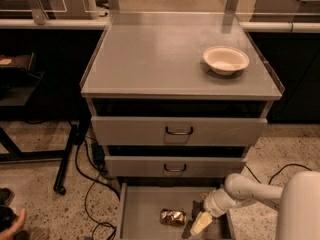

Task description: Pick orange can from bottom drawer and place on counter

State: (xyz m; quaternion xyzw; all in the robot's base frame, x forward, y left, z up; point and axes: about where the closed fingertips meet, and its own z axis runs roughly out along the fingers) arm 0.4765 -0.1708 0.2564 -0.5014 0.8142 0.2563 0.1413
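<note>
Low in the frame, just right of centre, the small, dented, shiny orange can (172, 217) lies on its side on the flat floor of the pulled-out, shallow grey metal bottom drawer (142, 211). Its long axis runs roughly left to right across the picture.

The pale, cream-tipped gripper (200, 225) sits just beside the can's right end and a little lower in the frame. It slants down and to the left from the white arm (250, 189), which enters from the lower right. The gripper is spread wide, and it does not touch the can. The can lies to the gripper's left, so the reach looks like a short sideways one along the can's length.

To the can's left the drawer floor is bare as far as the left wall. The right wall stands close behind the gripper. The handled grey front of the middle drawer (175, 166) overhangs the back of the tray, so a lift would probably have to come forward before rising.

Up top, the wide flat grey metal counter (150, 59) has thin raised rims. A round white bowl (226, 59) sits at its upper right, with broad bare room to the bowl's left.
</note>
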